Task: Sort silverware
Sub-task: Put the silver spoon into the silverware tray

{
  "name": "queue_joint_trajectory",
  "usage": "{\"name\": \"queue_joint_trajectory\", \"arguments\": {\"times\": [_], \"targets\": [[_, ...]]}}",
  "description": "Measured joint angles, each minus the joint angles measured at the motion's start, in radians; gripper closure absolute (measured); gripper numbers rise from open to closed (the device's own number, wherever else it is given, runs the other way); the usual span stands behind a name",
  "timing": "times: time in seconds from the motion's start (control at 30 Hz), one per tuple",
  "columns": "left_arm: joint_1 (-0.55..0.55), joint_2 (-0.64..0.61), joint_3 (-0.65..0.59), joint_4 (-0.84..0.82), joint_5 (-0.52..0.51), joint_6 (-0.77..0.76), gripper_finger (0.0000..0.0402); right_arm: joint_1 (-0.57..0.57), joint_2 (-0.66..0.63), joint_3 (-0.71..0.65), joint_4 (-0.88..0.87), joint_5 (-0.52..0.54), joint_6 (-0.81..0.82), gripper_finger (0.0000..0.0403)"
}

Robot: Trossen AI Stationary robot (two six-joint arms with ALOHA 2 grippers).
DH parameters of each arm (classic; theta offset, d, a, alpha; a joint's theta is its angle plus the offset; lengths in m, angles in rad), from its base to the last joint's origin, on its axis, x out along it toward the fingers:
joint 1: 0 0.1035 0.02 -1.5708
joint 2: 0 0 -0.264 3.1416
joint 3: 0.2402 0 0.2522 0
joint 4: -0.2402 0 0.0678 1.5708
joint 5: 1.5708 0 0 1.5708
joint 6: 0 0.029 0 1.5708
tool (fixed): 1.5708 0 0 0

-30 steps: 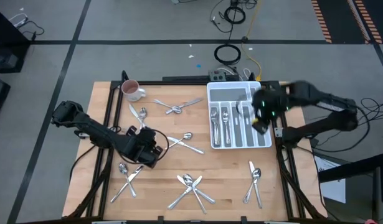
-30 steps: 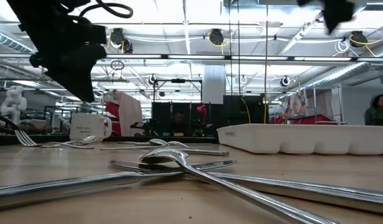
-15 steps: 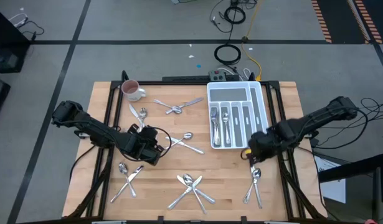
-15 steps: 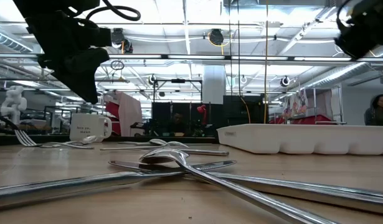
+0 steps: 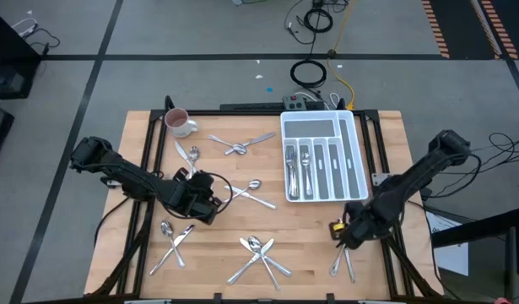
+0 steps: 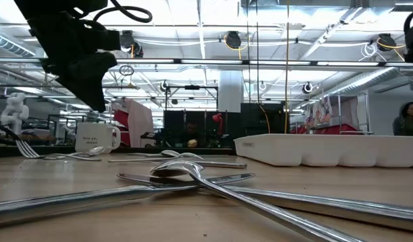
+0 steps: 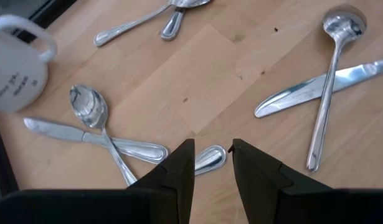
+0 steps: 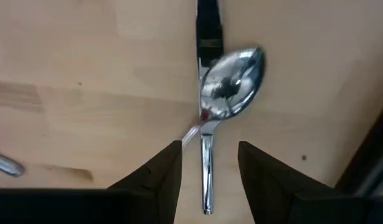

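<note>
- Looking at the near right of the table first, you see that the right gripper [image 5: 350,233] has come away from the white tray [image 5: 354,152], where it was a second ago, and now hangs low over the loose pieces at the near right corner [image 5: 343,260].
- Its fingers [image 8: 155,177] stand apart with nothing between them, and a spoon [image 8: 228,79] lies on the wood just in front of them, its bowl resting over a darker knife blade. I judge that one piece was just dropped in the tray and this spoon is the next to be picked.
- The pile at the near middle [image 5: 259,252] has not moved; in the low view its crossed pieces [image 6: 193,178] lie flat, shiny and slim, so they give little edge to grip.
- The left gripper [image 5: 194,199] stays where it was, left of the middle, above the table. Its fingers [image 7: 179,168] are parted and empty, and a rounded handle end [image 7: 210,158] lies between the tips on the wood.
- A spoon and knife pair [image 5: 176,236] lies near left, and a spoon crossed with a knife [image 5: 251,192] in the middle.
- Farther away, two more small groups [image 5: 240,145] lie near the white mug [image 5: 180,124] at the far left.
- The tray at the far right already holds several pieces in its left compartments [image 5: 298,165]; the right ones look empty, so most of the sorting is not yet done.
</note>
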Motion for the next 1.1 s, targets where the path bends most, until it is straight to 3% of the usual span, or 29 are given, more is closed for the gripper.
{"name": "queue_joint_trajectory", "arguments": {"times": [0.3, 0.6, 1.1], "targets": [[0.0, 0.0, 0.0, 0.025, 0.0, 0.077, 0.0288, 0.0, 0.191, 0.0, 0.112, -0.037, 0.004, 0.0254], [0.0, 0.0, 0.0, 0.034, 0.0, 0.079, 0.0288, -0.008, 0.235, 0.001, 0.123, -0.056, 0.009, 0.0259], [0.035, 0.0, 0.0, 0.077, 0.005, 0.157, 0.0288, -0.021, 0.335, 0.005, 0.209, -0.101, -0.036, 0.0365]]}}
